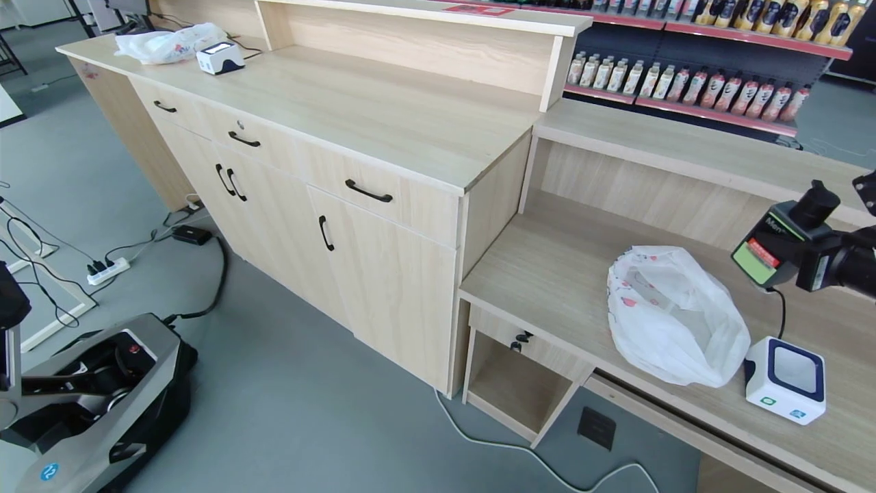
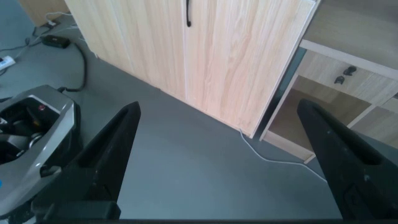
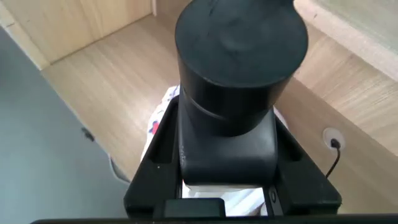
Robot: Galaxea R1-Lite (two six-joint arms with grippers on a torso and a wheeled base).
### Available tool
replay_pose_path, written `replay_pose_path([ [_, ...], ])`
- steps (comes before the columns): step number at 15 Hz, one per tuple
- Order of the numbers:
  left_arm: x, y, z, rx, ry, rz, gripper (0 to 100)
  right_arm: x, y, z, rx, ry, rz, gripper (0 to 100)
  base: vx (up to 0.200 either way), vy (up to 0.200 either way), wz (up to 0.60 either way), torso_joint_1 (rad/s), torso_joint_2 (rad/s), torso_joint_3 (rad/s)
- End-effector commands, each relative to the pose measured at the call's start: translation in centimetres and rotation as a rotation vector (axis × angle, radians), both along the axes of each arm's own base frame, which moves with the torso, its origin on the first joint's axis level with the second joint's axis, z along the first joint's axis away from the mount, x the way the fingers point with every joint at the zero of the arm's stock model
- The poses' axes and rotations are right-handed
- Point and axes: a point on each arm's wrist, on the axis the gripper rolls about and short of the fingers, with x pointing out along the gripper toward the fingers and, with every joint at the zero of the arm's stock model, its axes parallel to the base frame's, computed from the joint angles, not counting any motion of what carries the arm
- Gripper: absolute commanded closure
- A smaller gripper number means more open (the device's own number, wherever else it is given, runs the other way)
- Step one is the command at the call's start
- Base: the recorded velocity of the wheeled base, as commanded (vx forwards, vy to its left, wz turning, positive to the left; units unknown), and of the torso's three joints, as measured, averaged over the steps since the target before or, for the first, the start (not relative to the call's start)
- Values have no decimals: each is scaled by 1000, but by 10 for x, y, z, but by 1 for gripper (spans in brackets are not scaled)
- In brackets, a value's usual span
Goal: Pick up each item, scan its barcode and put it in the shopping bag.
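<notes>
The right gripper is squeezed tight on a dark plastic bottle with a black round cap and green label. Under the fingers lies the white crinkly plastic shopping bag, and the little white box scanner sits beside it on the light wooden counter. The bottle looks hard, smooth and maybe a bit heavy, so it could slip; a hold round its middle seems best. The left gripper has its fingers spread wide, holding nothing.

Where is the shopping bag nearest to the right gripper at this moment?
In the head view, the shopping bag lies on the low counter at the right, just beside the white scanner.
</notes>
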Motion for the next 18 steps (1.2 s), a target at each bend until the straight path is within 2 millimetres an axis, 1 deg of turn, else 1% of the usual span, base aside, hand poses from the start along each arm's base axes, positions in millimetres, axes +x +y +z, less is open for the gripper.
replay_pose_path([
  [1, 0, 0, 0, 0, -3, 0, 0, 63, -15, -43, 20, 18, 17, 100, 0, 0, 0, 0, 0, 0],
  [2, 0, 0, 0, 0, -3, 0, 0, 63, -15, -43, 20, 18, 17, 100, 0, 0, 0, 0, 0, 0],
  [3, 0, 0, 0, 0, -1, 0, 0, 77, -25, -62, 26, 52, -1, 100, 0, 0, 0, 0, 0, 0],
  [4, 0, 0, 0, 0, -1, 1, 0, 77, -27, -67, 29, 66, -6, 100, 0, 0, 0, 0, 0, 0],
  [5, 0, 0, 0, 0, -1, 1, 0, 79, -29, -81, 43, 105, -7, 100, 0, 0, 0, 0, 0, 0],
  [9, 0, 0, 0, 0, 0, 1, 0, 70, -39, -119, 28, 179, -32, 100, 0, 0, 0, 0, 0, 0],
  [13, 0, 0, 0, 0, -1, 1, 0, 75, -39, -143, 12, 203, -19, 100, 0, 0, 0, 0, 0, 0],
  [14, 0, 0, 0, 0, -1, 1, 0, 81, -36, -153, 9, 203, -2, 100, 0, 0, 0, 0, 0, 0],
  [15, 0, 0, 0, 0, -1, 0, 0, 85, -33, -158, 10, 201, 25, 100, 0, 0, 0, 0, 0, 0],
  [18, 0, 0, 0, 0, -1, 0, 0, 94, -23, -169, 7, 178, 96, 100, 0, 0, 0, 0, 0, 0],
])
